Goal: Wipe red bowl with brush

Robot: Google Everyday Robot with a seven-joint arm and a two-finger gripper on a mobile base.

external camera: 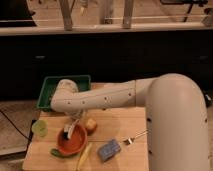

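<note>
The red bowl (73, 141) sits on the wooden table (125, 122) at the front left. My gripper (71, 123) hangs just above the bowl's far rim, below the white arm. The brush (69, 131) points down from it, its white handle tilted and its dark bristle head inside the bowl, at the left of the bowl's inner face. The gripper is shut on the brush handle.
A yellowish apple (90, 124) lies right of the bowl. A blue sponge (109, 149) and a silver fork (134, 138) lie to the right. A yellow banana (83, 157), a green item (57, 152), a green cup (39, 127) and a green bin (50, 91) surround the bowl.
</note>
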